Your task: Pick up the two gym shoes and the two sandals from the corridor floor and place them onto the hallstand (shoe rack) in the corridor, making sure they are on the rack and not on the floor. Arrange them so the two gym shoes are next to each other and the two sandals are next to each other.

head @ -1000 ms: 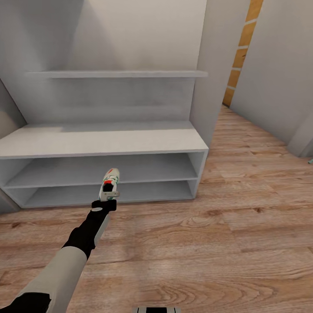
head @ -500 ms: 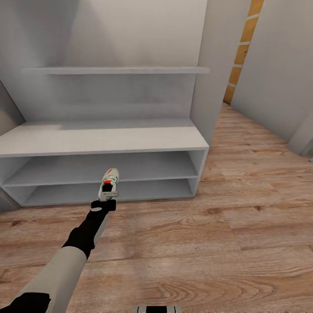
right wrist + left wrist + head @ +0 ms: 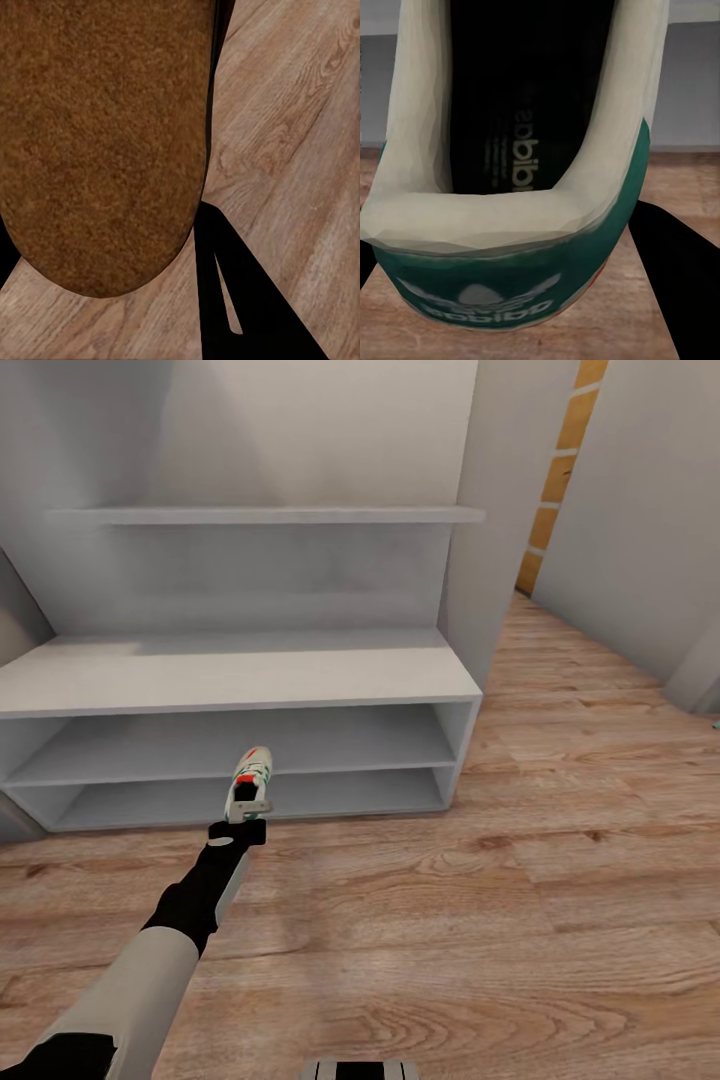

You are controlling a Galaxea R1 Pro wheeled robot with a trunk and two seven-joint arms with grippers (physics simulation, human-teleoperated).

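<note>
- The left gripper [image 3: 238, 825] is closed on the heel of one gym shoe [image 3: 251, 784], toe pointing at the hallstand [image 3: 240, 675], held above the corridor floor [image 3: 480, 920].
- In the right wrist view one brown sandal [image 3: 101, 142] sits against a dark finger [image 3: 236, 300], seemingly clamped; the grip itself is hidden.

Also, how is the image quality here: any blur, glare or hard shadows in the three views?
Head view: sharp, flat even light, no glare, only soft shading inside the hallstand. Left wrist view: the gym shoe sits very close and looks soft and blocky. Right wrist view: the sandal is grainy, the floor crisp.
</note>
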